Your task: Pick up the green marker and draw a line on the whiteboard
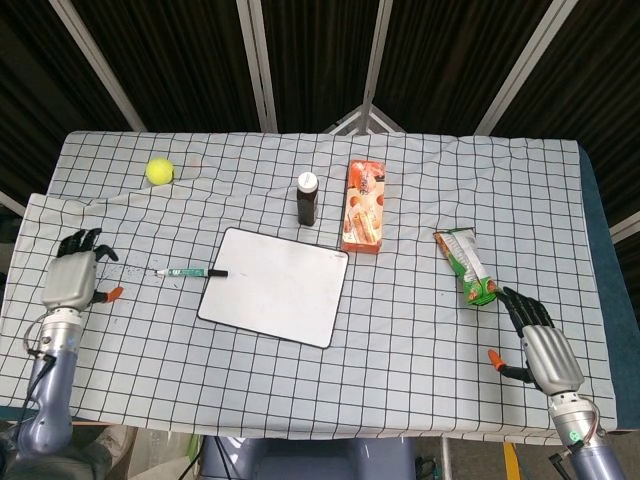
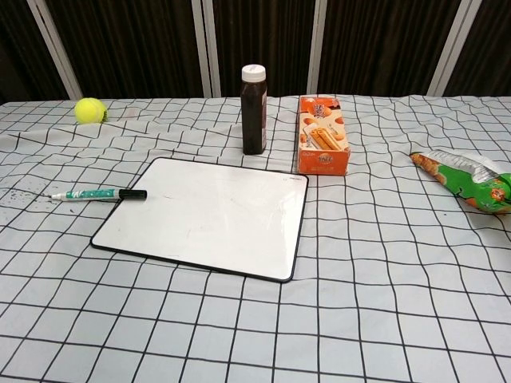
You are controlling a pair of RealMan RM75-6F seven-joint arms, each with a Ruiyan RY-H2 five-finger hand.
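Observation:
The green marker lies flat on the checked cloth, its black cap touching the left edge of the whiteboard. My left hand hovers over the cloth to the left of the marker, fingers spread, holding nothing. My right hand is near the table's front right corner, fingers apart and empty. The chest view shows neither hand.
A dark bottle and an orange snack box stand behind the whiteboard. A tennis ball sits far left. A green snack bag lies just ahead of my right hand.

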